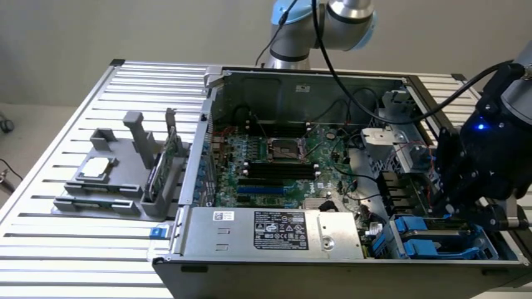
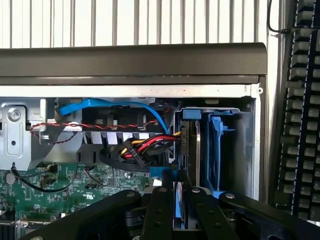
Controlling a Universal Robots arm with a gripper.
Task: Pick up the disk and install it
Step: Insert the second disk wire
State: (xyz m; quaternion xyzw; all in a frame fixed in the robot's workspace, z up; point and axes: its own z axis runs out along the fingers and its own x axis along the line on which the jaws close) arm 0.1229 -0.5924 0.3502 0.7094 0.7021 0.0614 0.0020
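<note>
The disk stands on edge in the blue drive bay at the corner of the open computer case. It is a thin dark grey slab in a blue plastic carrier. My gripper reaches down over it, its black fingers shut on the carrier's near edge, with blue and silver showing between them. In the exterior view the gripper hangs over the blue bays at the case's right front corner and hides the disk there.
A bare blue caddy sits in the slot beside the disk. Red, yellow and black power wires and a blue cable run up to the bay. The motherboard, power supply, a grey parts fixture and a keyboard surround it.
</note>
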